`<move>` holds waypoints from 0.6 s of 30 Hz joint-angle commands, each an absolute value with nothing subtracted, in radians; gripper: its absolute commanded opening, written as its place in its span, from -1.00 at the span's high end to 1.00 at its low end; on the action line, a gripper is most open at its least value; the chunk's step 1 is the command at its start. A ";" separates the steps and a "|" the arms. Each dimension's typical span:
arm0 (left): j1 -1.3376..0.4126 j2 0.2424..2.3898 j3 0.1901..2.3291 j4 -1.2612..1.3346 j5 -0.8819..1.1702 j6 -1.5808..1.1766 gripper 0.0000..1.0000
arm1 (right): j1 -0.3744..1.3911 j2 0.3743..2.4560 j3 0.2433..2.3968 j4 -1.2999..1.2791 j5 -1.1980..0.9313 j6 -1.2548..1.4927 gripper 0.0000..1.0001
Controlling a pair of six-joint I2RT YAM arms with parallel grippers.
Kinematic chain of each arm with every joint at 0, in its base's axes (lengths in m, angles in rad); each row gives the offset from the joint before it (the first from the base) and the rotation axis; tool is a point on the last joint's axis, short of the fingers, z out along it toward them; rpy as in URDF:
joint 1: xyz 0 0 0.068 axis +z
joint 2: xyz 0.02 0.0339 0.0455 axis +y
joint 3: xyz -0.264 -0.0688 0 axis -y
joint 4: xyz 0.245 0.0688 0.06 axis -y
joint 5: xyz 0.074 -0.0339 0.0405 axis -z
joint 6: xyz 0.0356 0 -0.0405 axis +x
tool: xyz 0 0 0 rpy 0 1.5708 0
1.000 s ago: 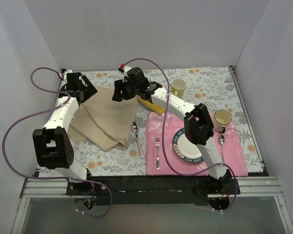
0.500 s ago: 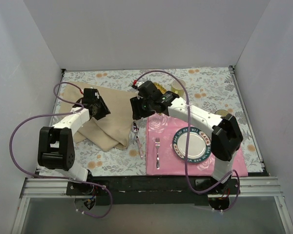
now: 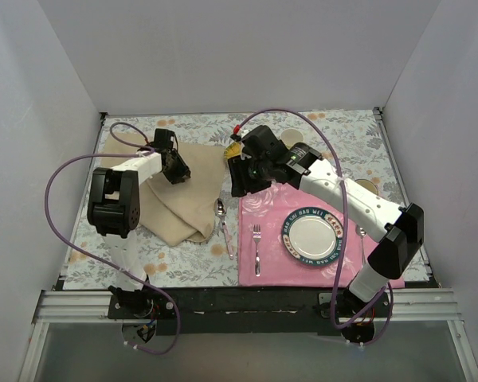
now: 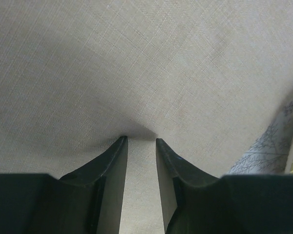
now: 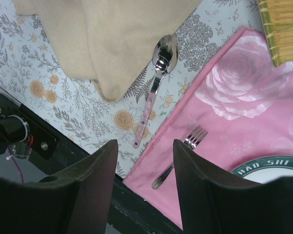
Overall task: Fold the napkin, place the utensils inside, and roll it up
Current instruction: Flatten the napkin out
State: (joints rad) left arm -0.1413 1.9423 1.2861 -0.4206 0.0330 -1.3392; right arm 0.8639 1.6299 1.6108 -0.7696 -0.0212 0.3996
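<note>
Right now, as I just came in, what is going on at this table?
Two robot arms are working on a table setting. The left gripper is down on the beige napkin, which lies loosely folded on the left, and its fingers seem to pinch a ridge of the cloth. The right gripper hangs open and empty above a spoon and a fork. The spoon lies on the floral tablecloth beside the napkin, the fork on the pink placemat. No utensil is in the napkin yet.

the plain beige napkin [image 3: 193, 189] lies loosely folded in overlapping layers on the left of the tabletop [image 3: 167, 259], one spot puckered up. beside its near corner lies a silver spoon [image 3: 225, 231], bowl away. a silver fork [image 3: 256, 251] lies on the pink mat [image 3: 259, 213], tines away.
</note>
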 commanded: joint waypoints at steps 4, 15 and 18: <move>-0.135 2.118 1.481 -0.454 0.041 -1.347 0.42 | 0.848 1.614 1.681 -0.896 -0.011 0.420 -0.13; -0.095 2.392 2.049 -0.672 -0.044 -1.267 0.28 | 0.831 1.697 1.741 -0.980 -0.058 0.354 -0.15; -0.095 2.236 1.953 -0.727 -0.081 -1.269 -0.16 | 0.831 1.715 1.727 -0.963 -0.106 0.345 -0.21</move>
